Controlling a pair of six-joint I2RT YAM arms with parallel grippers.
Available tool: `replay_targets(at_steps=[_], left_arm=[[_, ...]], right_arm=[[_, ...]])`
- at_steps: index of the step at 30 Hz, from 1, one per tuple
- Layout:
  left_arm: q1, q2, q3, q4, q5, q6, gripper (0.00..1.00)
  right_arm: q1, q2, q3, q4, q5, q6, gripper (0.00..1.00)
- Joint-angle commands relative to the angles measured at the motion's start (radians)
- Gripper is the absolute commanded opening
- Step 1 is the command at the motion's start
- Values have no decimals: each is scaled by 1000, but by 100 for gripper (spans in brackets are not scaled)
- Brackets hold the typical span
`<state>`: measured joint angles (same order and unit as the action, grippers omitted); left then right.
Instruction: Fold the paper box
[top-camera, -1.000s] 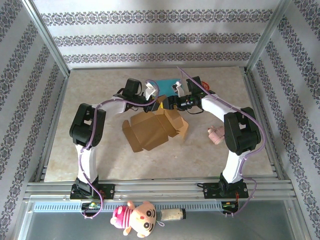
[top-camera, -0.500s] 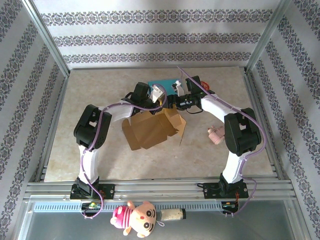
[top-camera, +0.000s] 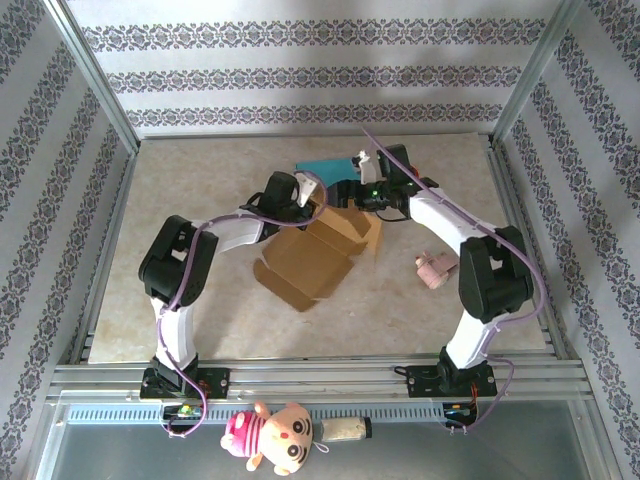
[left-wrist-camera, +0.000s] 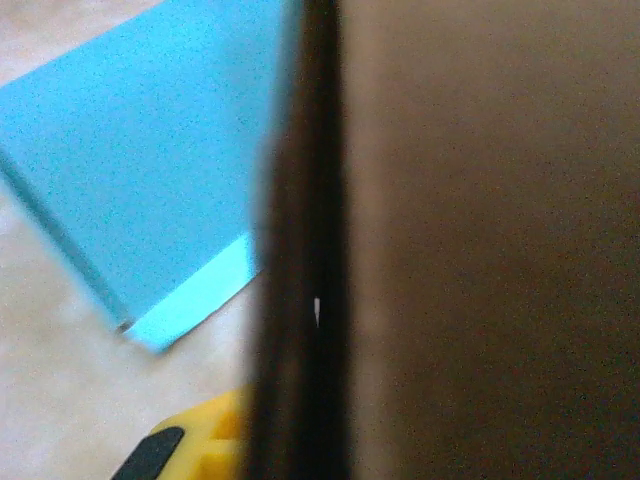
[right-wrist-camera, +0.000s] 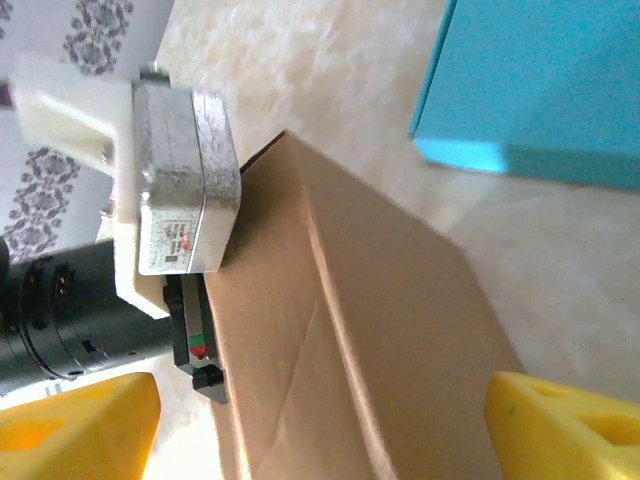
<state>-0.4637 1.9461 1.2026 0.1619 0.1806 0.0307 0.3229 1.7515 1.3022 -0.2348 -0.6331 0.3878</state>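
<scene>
**Left gripper pinches the box panel, right gripper spread wide**

The paper box (top-camera: 318, 255) lies partly unfolded at the middle of the table (top-camera: 200, 190), its raised far end between the two arms. The left gripper (top-camera: 310, 188) is closed tight on the edge of a raised cardboard panel. The right gripper (right-wrist-camera: 320, 430) is wide open and grips nothing, its yellow fingers (right-wrist-camera: 565, 430) on either side of the panel. A blue sheet (top-camera: 322, 168) lies just behind the box
</scene>
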Motion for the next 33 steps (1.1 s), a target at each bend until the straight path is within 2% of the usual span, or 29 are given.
replay_targets(at_steps=[1,4,6,8,10,13,15,18,23,26,29,33], left_arm=[[-9,-89,-91,20,-188,-132,0],[-29,-159,-164,12,-358,-260,0],[-47,-193,-176,-79,-516,-417,0],[-76,-215,-195,-120,-585,-483,2],[-123,-245,-237,-89,-643,-494,18],[-170,-296,-284,-39,-661,-490,37],[-183,-342,-303,-38,-659,-491,45],[-194,-426,-348,-42,-656,-504,52],[-197,-610,-392,-146,-616,-594,57],[-166,-687,-332,-266,-559,-609,62],[-50,-659,-198,-405,-349,-638,63],[103,-544,-97,-399,-46,-709,66]], right_arm=[[-19,-93,-14,6,178,105,83],[-39,-145,-18,-54,324,249,82],[-33,-177,-16,-110,426,328,80],[-21,-197,-8,-149,464,349,80],[-1,-213,7,-186,497,364,81],[29,-220,30,-218,492,344,81],[50,-225,38,-241,501,323,81],[79,-231,42,-265,519,303,81],[118,-225,34,-264,484,328,80],[132,-201,38,-244,451,360,82],[133,-148,48,-192,397,413,82],[143,-71,78,-138,347,470,78]])
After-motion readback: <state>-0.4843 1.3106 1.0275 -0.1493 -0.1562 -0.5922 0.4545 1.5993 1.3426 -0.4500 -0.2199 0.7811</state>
